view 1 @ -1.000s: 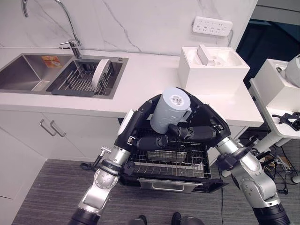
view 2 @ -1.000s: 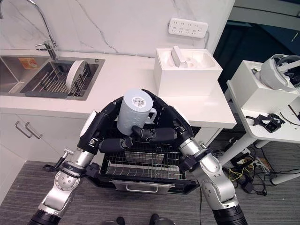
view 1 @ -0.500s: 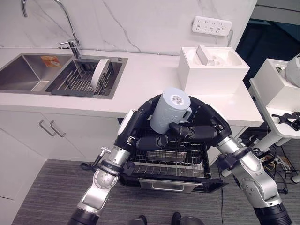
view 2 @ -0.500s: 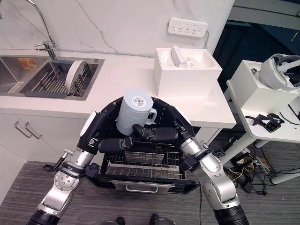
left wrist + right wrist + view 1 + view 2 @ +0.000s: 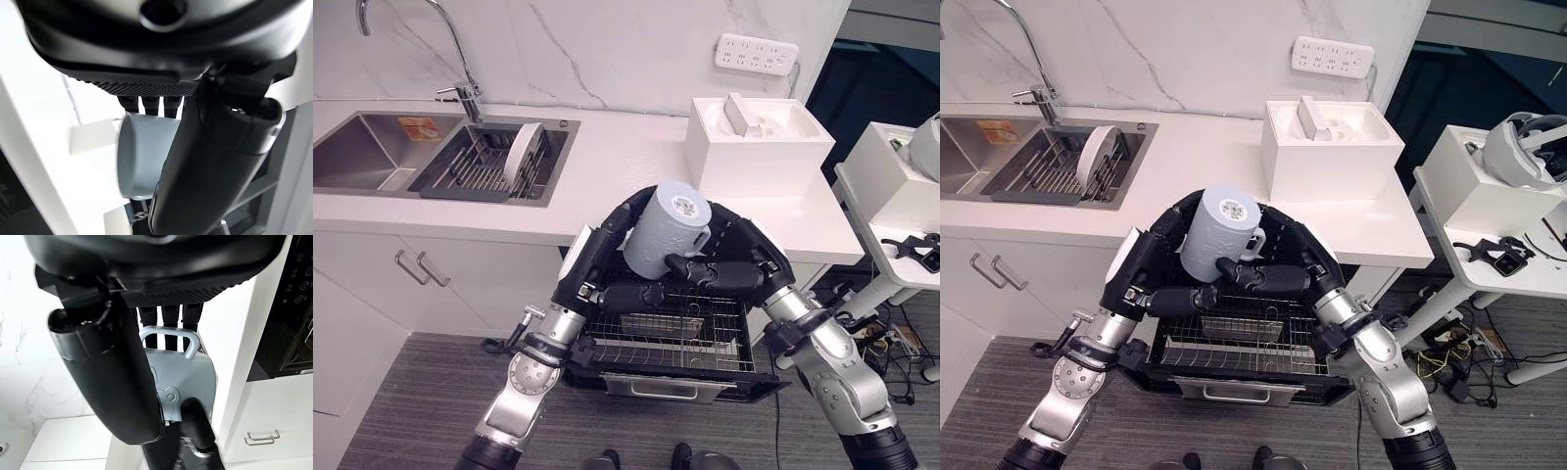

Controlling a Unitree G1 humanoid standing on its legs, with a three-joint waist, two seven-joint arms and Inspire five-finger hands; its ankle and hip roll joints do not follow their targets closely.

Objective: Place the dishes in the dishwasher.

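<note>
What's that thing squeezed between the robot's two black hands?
A pale grey mug, base up, held between the left hand and right hand above the open dishwasher rack, as both eye views show.

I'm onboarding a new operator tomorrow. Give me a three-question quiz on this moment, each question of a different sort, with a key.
1. True or false: the grey mug is held upside down, its base toward the camera.
2. Multiple choice: what lies directly below the mug? A) the sink B) the pulled-out dishwasher rack C) the white box
3. Fill in: the white plate stands on edge in the ____ rack in the sink.

Key:
1. True. The left hand and the right hand both grip it.
2. B
3. drying
</note>
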